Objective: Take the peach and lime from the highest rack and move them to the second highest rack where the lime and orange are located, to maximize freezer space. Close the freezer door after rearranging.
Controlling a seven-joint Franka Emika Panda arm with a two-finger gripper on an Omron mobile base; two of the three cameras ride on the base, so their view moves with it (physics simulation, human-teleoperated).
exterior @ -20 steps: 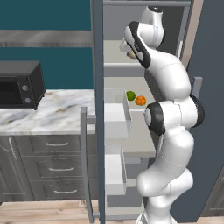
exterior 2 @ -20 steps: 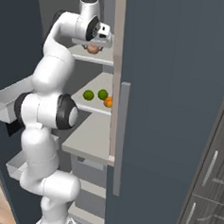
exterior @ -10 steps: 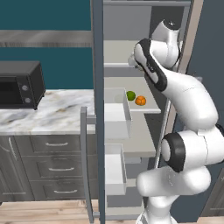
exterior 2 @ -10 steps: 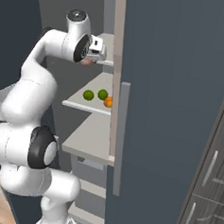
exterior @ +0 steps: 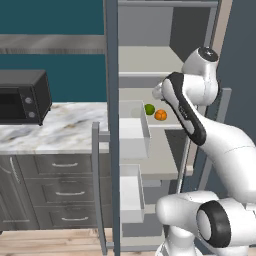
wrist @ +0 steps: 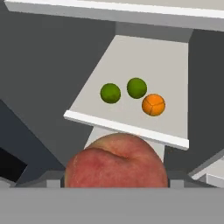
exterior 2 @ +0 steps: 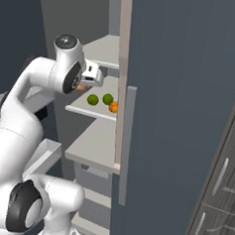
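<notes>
Fingers are closed on the peach [wrist: 116, 161], held in front of the second-highest rack [wrist: 127, 127]. On that rack lie two limes [wrist: 110, 93] [wrist: 137, 88], side by side, with the orange [wrist: 153, 105] just right of them.

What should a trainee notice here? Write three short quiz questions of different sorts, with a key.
1. True or false: the orange lies on the same rack as two limes.
2. How many fruits lie on that rack?
3. Where is the peach? A) on the highest rack B) held in the gripper, in front of the open freezer C) beside the orange

Key: 1 true; 2 three; 3 B.
</notes>
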